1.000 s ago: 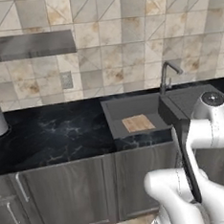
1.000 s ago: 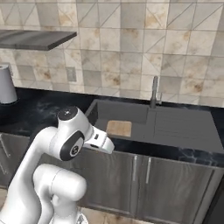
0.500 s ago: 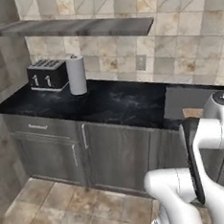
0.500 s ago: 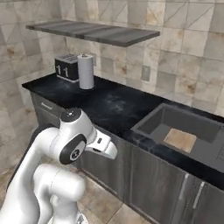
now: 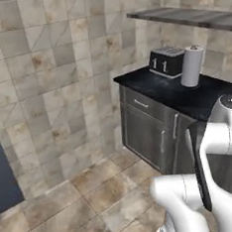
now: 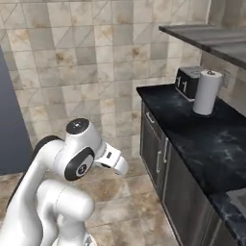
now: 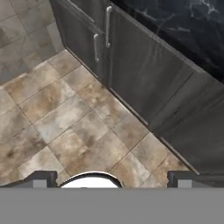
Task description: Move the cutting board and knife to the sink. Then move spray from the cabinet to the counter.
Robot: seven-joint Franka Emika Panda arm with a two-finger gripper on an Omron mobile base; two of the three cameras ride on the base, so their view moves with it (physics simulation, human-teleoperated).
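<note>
Beyond the arm, the black marble-like worktop (image 6: 202,132) carries a dark toaster (image 6: 189,81) and a white paper-towel roll (image 6: 207,92) beneath the grey shelf board (image 6: 211,41). The pincer (image 7: 112,181) stands wide apart, empty, over floor tiles. Risk: the arm clipping the lower cabinets (image 7: 144,74) as the base moves.
</note>
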